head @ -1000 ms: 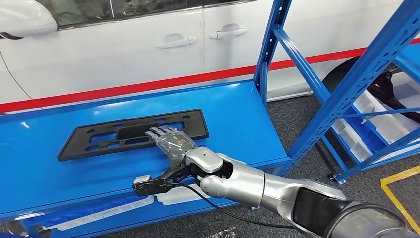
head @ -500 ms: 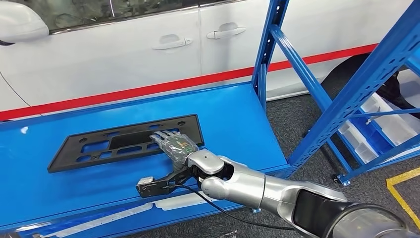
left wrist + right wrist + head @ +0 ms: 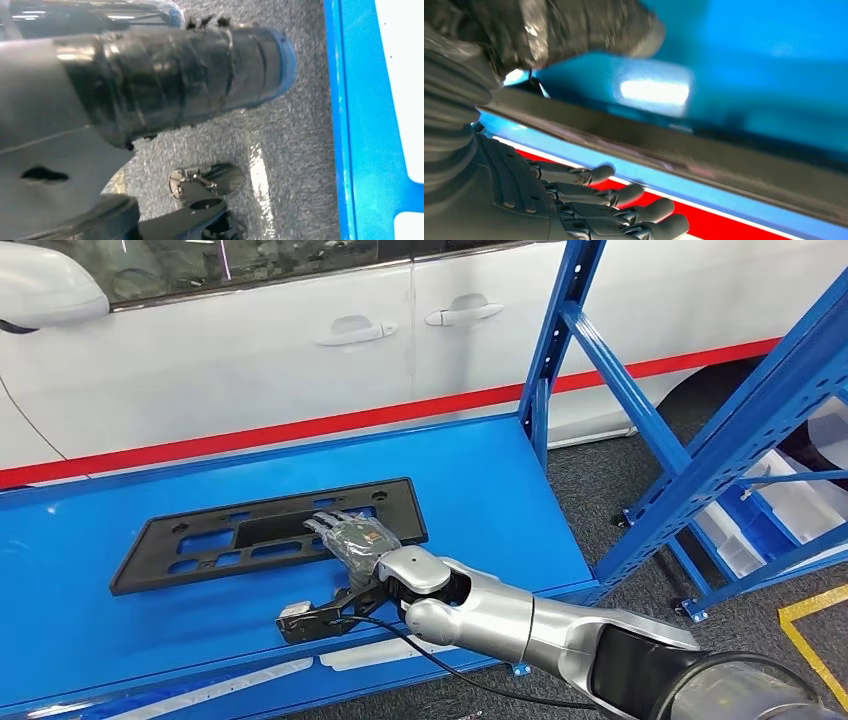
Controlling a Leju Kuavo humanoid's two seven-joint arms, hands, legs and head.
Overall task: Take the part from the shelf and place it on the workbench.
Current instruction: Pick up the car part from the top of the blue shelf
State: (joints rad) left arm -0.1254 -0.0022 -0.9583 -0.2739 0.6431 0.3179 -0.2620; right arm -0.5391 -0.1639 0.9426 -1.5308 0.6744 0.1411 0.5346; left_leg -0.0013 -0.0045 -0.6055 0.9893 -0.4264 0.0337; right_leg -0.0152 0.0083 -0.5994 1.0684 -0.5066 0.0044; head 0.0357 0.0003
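A black plastic plate (image 3: 268, 533) — long, flat and pierced with slots — is being shown lying flat on the blue workbench (image 3: 480, 480), beside a white car (image 3: 250, 350) with a red stripe. The right hand (image 3: 352, 537) is being held over the plate's near edge, toward its right end, with its fingers (image 3: 634, 192) stretched out and apart in the right wrist view; the thumb is seen on the other side of the thin edge, so the plate is judged to be loosely bracketed rather than clamped, though whether a grip is being kept cannot be told for sure. The left hand (image 3: 165, 80) is being seen only as a dark taped shape hanging over grey floor, and its state cannot be told. The plate is being read as light and stiff, a little springy along its length, with a smooth surface likely to slide on the painted top — a hold at the long edge or through a slot is judged safest. A blue shelf frame (image 3: 640, 410) is standing to the right.
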